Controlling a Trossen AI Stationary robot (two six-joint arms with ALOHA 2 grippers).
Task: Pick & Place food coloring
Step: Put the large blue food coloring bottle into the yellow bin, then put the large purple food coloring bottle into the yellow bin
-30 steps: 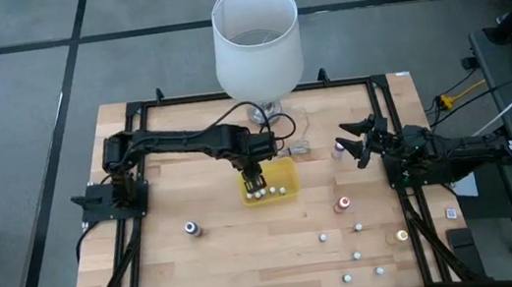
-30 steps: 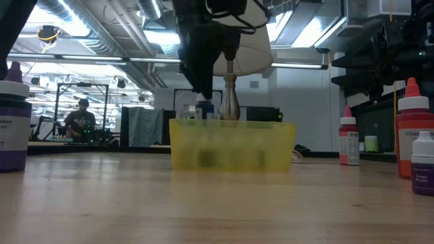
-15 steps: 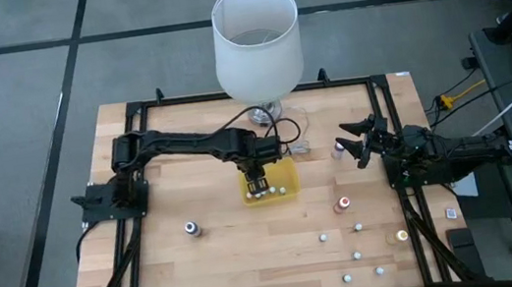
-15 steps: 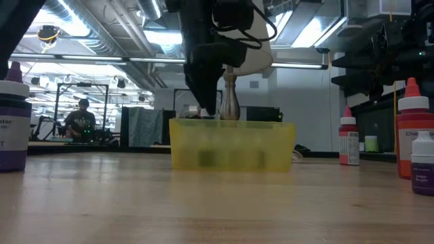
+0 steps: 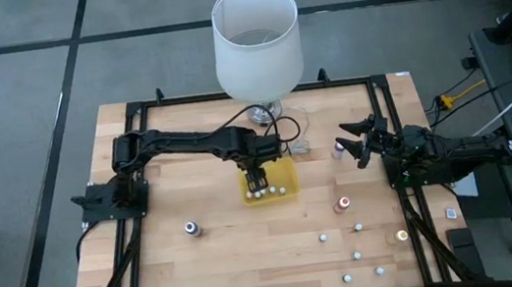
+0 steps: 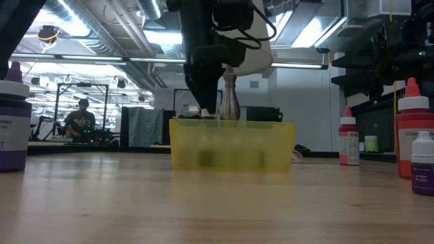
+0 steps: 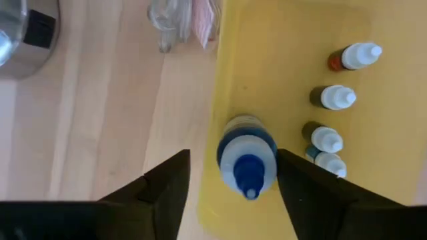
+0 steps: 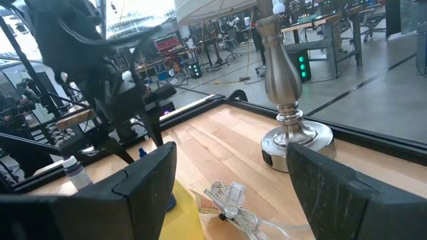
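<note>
My left gripper [image 5: 258, 176] hangs open over the far-left part of the yellow tray [image 5: 285, 171], its fingers pointing down into it. A blue-topped food coloring bottle [image 7: 247, 160] stands upright on the tray floor between the two fingers. Several white-topped bottles [image 7: 337, 97] stand in a row along the near side of the tray. More bottles stand loose on the table: a purple one [image 5: 191, 229], a red one [image 5: 344, 204] and several small ones [image 5: 357, 255]. My right gripper [image 5: 355, 142] waits open at the table's right side. My left gripper comes from above with one finger on each side of the blue-topped bottle's body [image 7: 230, 143]. One finger [image 7: 293, 180] lies close against the bottle and the other stands a gap away. Whether either touches it, I cannot tell. The bottle rests on the tray floor.
The white lampshade [image 5: 256, 39] on its metal base [image 8: 288, 127] stands just behind the tray. A clear wrapped cable [image 8: 230, 203] lies by the base. One bottle [image 5: 339, 152] stands beside my right gripper. A black frame [image 5: 230, 95] borders the table.
My left gripper has come down from above the tray until its fingertips are just above the rim. The blue-topped bottle, seen above the rim a second ago, has gone down with it into the tray. In the last half second my left gripper has been opening.
</note>
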